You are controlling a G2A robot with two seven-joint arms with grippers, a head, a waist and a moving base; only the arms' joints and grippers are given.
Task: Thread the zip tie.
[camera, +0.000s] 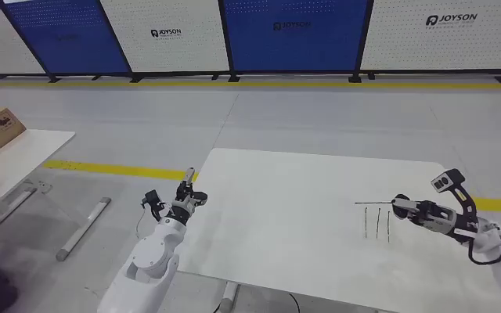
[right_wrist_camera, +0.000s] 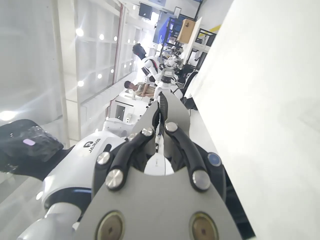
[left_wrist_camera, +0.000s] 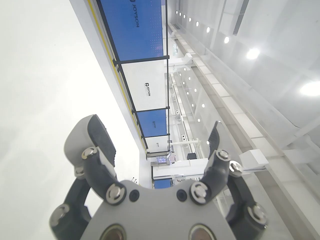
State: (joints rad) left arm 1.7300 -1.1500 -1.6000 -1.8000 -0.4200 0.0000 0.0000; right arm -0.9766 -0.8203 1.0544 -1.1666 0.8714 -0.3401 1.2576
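Where right gripper (camera: 396, 205) is hovering: frame right, jaws clamping zip tie (camera: 372, 203).
Left gripper (camera: 189, 184): jaws standing apart, lower left.

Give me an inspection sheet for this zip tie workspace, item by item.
Surface: white table.
Job's things: one zip tie held off the table by the right hand; three loose ties lying on the table beside it.
Clutter: grey tube on the floor beside the table.
Hands: left hand open, empty, at the table's edge; right hand shut on the zip tie.
Cables: thin cable at the left wrist.
Surroundings: blue and white panels, yellow floor line, second table.
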